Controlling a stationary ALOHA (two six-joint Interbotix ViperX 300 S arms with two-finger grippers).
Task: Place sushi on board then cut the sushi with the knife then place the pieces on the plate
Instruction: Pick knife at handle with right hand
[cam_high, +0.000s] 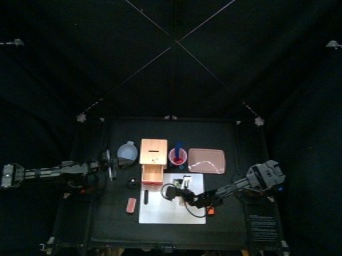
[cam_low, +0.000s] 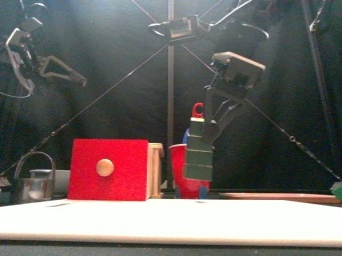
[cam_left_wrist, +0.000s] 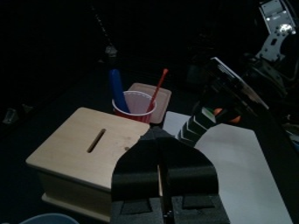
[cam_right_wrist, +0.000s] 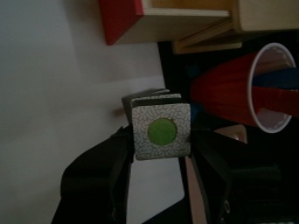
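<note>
A dark green sushi roll hangs on end above the white cutting board, and my right gripper is shut on it from above. Its end face with a green centre shows between the jaws in the right wrist view. Just behind it stands the red cup holding a blue knife and a red knife. The pink tray lies at the back right of the board. My left gripper is shut and empty, raised at the table's left near the wooden box.
The wooden box with its red drawer front stands behind the board's left part. A blue-grey bowl sits left of the box. A metal cutter is at the far left. A small red thing lies left of the board.
</note>
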